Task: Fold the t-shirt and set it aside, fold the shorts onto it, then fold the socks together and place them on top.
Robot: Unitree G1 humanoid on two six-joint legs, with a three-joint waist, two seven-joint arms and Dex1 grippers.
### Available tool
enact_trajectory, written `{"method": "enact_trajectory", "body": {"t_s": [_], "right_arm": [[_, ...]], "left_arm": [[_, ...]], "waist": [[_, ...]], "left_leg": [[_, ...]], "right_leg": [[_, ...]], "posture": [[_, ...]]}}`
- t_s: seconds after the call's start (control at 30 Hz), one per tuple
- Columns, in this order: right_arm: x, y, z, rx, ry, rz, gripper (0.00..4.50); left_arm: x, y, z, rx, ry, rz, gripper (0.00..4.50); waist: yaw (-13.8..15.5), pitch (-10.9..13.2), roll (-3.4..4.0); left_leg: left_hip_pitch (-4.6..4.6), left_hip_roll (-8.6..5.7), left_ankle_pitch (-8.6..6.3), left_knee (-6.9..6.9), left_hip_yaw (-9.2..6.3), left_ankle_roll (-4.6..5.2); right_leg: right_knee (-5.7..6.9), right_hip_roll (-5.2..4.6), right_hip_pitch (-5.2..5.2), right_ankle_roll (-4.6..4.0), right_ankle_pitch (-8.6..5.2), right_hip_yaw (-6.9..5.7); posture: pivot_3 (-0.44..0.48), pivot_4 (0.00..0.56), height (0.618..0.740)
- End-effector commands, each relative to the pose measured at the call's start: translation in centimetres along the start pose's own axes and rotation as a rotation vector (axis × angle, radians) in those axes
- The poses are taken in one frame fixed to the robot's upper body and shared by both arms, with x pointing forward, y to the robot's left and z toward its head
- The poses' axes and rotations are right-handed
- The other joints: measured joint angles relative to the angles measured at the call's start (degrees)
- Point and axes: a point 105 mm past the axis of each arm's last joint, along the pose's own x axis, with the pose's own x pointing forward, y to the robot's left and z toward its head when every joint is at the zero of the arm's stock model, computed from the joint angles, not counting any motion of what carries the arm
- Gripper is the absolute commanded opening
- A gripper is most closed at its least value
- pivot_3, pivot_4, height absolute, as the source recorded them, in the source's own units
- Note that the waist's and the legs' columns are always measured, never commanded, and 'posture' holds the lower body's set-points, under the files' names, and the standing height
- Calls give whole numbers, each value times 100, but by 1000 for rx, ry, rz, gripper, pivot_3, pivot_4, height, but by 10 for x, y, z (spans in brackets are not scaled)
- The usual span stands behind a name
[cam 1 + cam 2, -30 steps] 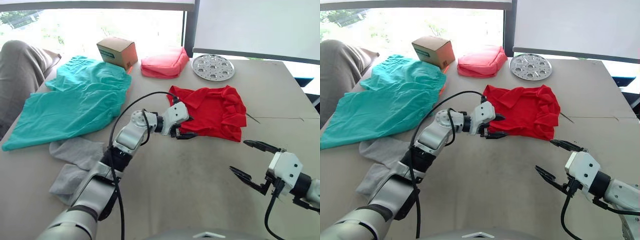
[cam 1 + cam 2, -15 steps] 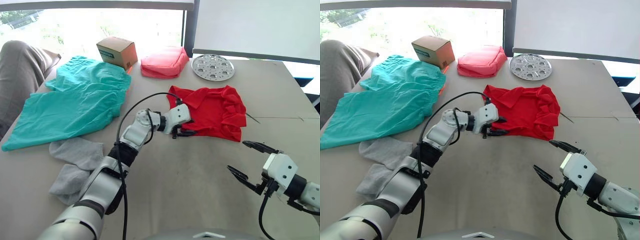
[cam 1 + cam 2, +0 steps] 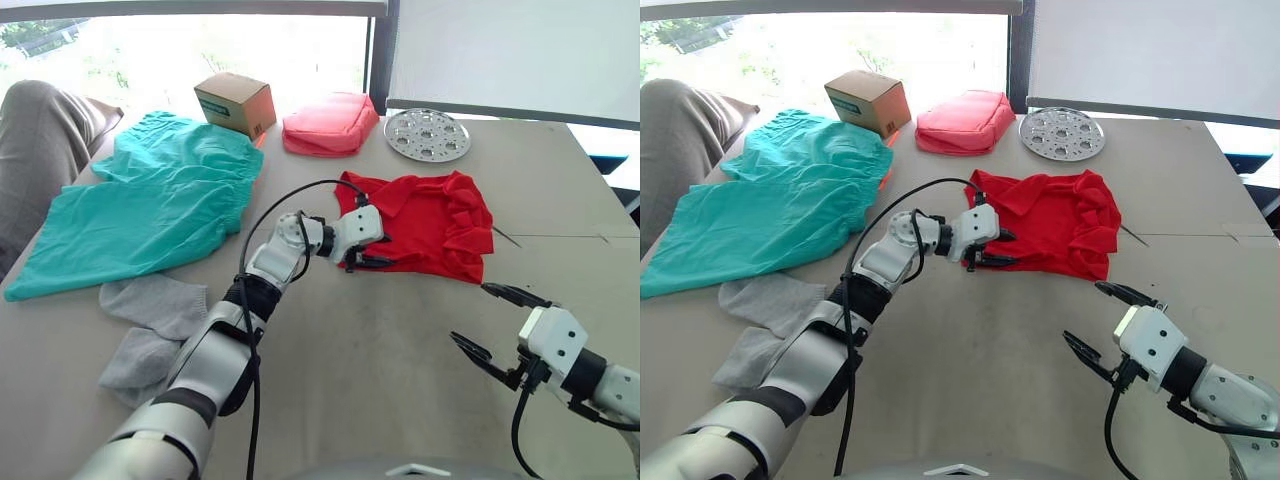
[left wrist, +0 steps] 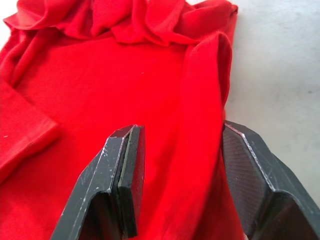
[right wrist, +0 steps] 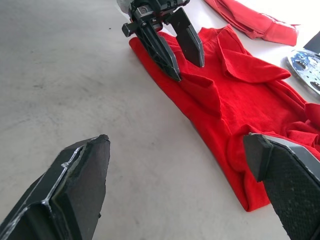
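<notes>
The red t-shirt (image 3: 430, 222) lies crumpled and partly folded on the table right of centre. My left gripper (image 3: 373, 252) is at the shirt's near left edge, open, with its fingers (image 4: 131, 150) astride a ridge of the red cloth and not closed on it. My right gripper (image 3: 474, 316) hovers open over bare table, nearer than the shirt's right corner and apart from it. Spread flat at the far left are the teal shorts (image 3: 150, 200). The grey socks (image 3: 150, 325) lie loose at the near left, beside my left arm.
A cardboard box (image 3: 235, 103), a coral-pink pouch (image 3: 328, 125) and a perforated metal disc (image 3: 427, 133) stand along the far edge. A person's leg (image 3: 40, 140) rests against the table's left side. Bare tabletop (image 3: 380, 360) stretches between the shirt and the near edge.
My left gripper has edged a little further onto the shirt's near edge. The right gripper has drifted slightly left. The shirt, shorts and socks lie as before.
</notes>
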Motion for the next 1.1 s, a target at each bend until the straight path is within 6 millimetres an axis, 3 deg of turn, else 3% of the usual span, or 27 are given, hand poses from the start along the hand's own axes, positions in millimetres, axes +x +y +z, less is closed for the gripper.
{"method": "enact_trajectory", "body": {"t_s": [0.03, 0.47, 0.57, 0.63, 0.67, 0.7, 0.83, 1.0, 1.1], "right_arm": [[1, 2, 11, -16, -38, -11, 4500], [2, -3, 11, 6, -15, -47, 4500], [0, -7, 10, -3, 1, -60, 4500], [0, -14, 10, -3, 7, -96, 4500], [0, -17, 11, -1, 7, -112, 4500], [1, -19, 12, -2, 4, -121, 4500], [10, -40, 5, -62, 133, -155, 4500], [17, -75, 8, -326, 312, -71, 4500], [29, -91, 12, -507, 371, -21, 4500]], "left_arm": [[-2, 7, 11, 42, -31, 16, 2520], [25, -6, 18, 32, -73, -18, 2520], [29, -7, 20, 25, -94, -21, 1724], [28, -8, 20, 27, -96, -35, 728], [27, -8, 19, 26, -96, -37, 598], [26, -8, 19, 25, -97, -38, 162], [10, -11, 25, 7, -173, -84, 55], [-15, -23, 28, 12, -212, -157, 55], [-20, -28, 30, 5, -216, -163, 55]], "waist": [[6, 0, 0], [7, -1, -1], [3, -1, -1], [3, -1, -1], [1, -1, -1], [1, -1, -1], [-25, -2, 0], [-61, -4, 4], [-63, -3, 6]], "left_leg": [[-1, 0, 0, 0, 0, 0], [-1, 0, 0, 1, 0, 0], [0, -1, 0, 2, 1, 0], [-1, -1, 0, 2, 1, 0], [0, -1, 0, 2, 1, 0], [-1, -1, 0, 2, 0, 0], [2, 0, 0, 3, 0, 0], [2, 2, 0, 2, -3, 1], [-1, 2, 0, 2, -3, 1]], "right_leg": [[0, 0, 0, 0, 0, -1], [1, 0, 1, 5, 4, 0], [1, 0, 1, 5, 4, 0], [1, 0, 0, 5, 4, -1], [1, 0, 0, 6, 5, -1], [1, 0, 0, 5, 5, 0], [4, 0, 0, 3, 4, 3], [4, -1, -4, -3, 2, 3], [2, 0, -1, -3, 2, -5]], "posture": [[0, 150, 739], [0, 150, 739], [0, 150, 739], [0, 150, 739], [0, 150, 739], [0, 150, 739], [0, 150, 739], [0, 150, 739], [0, 150, 739]]}}
